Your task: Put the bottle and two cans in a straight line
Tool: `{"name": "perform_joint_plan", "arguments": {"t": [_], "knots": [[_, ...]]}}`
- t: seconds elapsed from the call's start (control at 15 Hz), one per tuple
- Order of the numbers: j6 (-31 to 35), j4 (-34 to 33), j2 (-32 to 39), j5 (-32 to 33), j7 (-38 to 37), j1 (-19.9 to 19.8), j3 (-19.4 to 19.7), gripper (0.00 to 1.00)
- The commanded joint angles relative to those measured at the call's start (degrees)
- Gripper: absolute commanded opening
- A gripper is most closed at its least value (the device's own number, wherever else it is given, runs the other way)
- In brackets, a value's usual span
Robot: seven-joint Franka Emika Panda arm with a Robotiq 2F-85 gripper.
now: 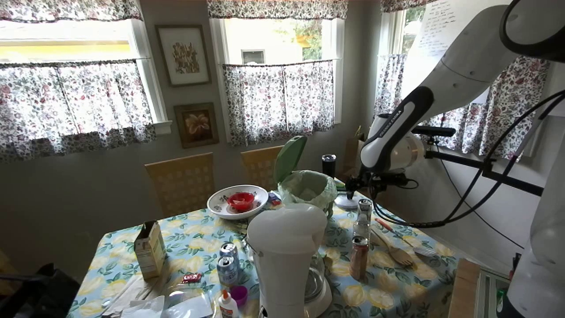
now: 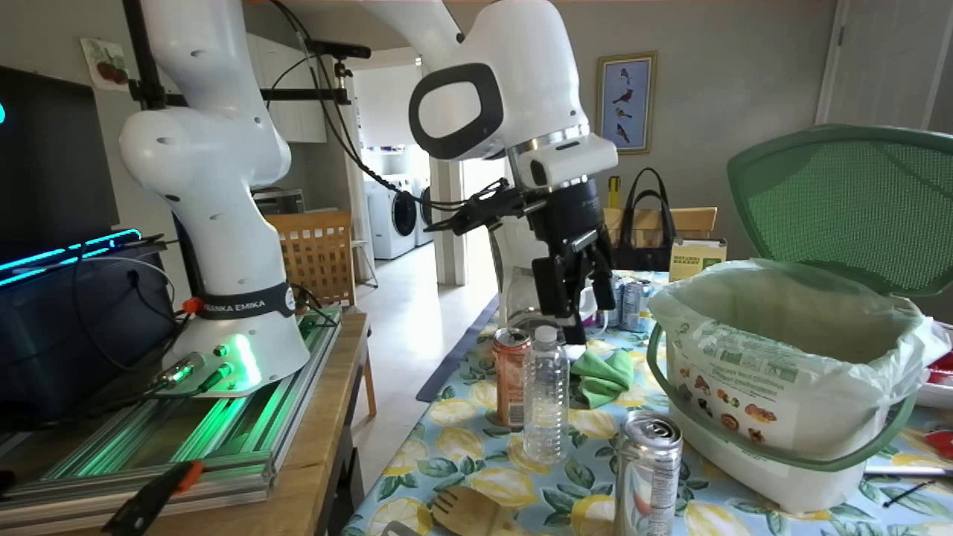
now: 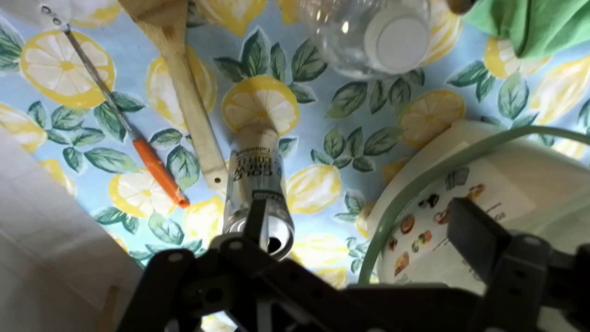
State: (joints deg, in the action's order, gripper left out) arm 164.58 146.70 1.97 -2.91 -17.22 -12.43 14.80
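A clear plastic bottle with a white cap stands upright in both exterior views [image 1: 362, 229] [image 2: 546, 406] and at the top of the wrist view [image 3: 364, 41]. A reddish-brown can [image 1: 359, 263] stands close beside it, also in an exterior view [image 2: 511, 380]. A silvery can stands apart on the bottle's other side, in both exterior views [image 1: 364, 207] [image 2: 648, 476] and in the wrist view [image 3: 256, 177]. My gripper [image 3: 366, 230] is open and empty above the table. In the wrist view one finger overlaps the silvery can's top; contact cannot be told. It shows in both exterior views [image 1: 350, 194] [image 2: 590, 316].
A lined bin [image 2: 744, 417] with a raised green lid stands beside the silvery can. A wooden fork [image 3: 184, 87] and an orange-handled tool [image 3: 159, 173] lie on the other side. A green cloth [image 2: 603, 376] lies near the bottle. A white coffee maker [image 1: 284, 260] and blue cans [image 1: 227, 270] stand farther along.
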Motion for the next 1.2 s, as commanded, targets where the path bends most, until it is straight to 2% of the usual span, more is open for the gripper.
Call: {"name": "perform_joint_plan", "arguments": {"t": [0.0,0.33,0.47,0.87,0.93,1.0,1.13], "knots": [[6.3,-0.9,2.6,0.7,0.3,-1.5,1.3,1.00],[12.6,-2.8,8.0,3.2,-0.4,-1.8,4.2,1.00],[13.9,-3.8,10.2,2.3,0.0,-1.7,4.7,1.00],[14.2,-6.8,14.6,-2.4,2.9,-2.0,2.9,1.00],[14.2,-7.3,15.2,-1.2,2.2,-3.8,1.2,1.00],[14.3,-7.6,15.8,-2.5,3.2,-2.2,2.5,1.00],[14.4,-8.4,16.9,-2.8,3.7,-2.5,2.1,1.00]]}}
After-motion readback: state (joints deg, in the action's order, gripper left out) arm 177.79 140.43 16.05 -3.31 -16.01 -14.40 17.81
